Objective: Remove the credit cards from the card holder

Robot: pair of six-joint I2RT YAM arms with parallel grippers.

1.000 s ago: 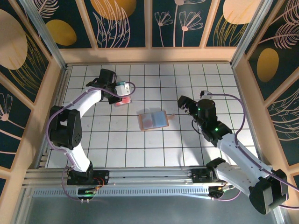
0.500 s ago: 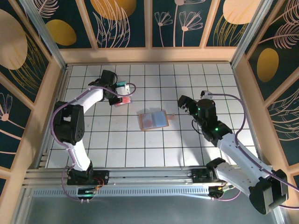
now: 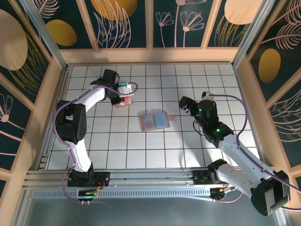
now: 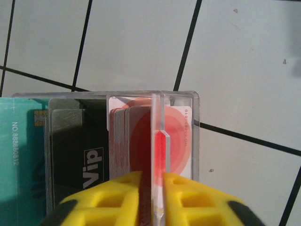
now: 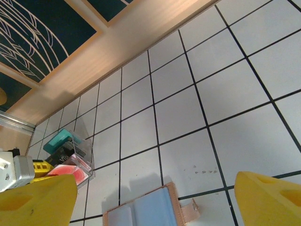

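Observation:
The card holder (image 3: 154, 121) lies open on the tiles at mid-table, grey-blue inside up, strap to the right; the right wrist view shows it too (image 5: 146, 212). My left gripper (image 3: 120, 94) is at a clear plastic box (image 3: 124, 97) at the back left. In the left wrist view its yellow fingers (image 4: 188, 197) stand slightly apart around a thin upright red-and-white credit card (image 4: 160, 155), with a dark gap on the left side. The box (image 4: 195, 113) also holds a teal card (image 4: 21, 155), black cards (image 4: 75, 150) and red-white cards (image 4: 129, 136). My right gripper (image 3: 185, 103) hangs open, right of the holder.
Wooden walls (image 3: 150, 55) frame the tiled floor on three sides. The aluminium rail (image 3: 141, 181) with both arm bases runs along the near edge. The right wrist view shows the clear box (image 5: 82, 155) beside my left gripper's body (image 5: 16, 169).
The left arm's elbow has moved only slightly while its gripper stayed at the clear box. Its fingers have parted a little from the card. The right arm has not moved.

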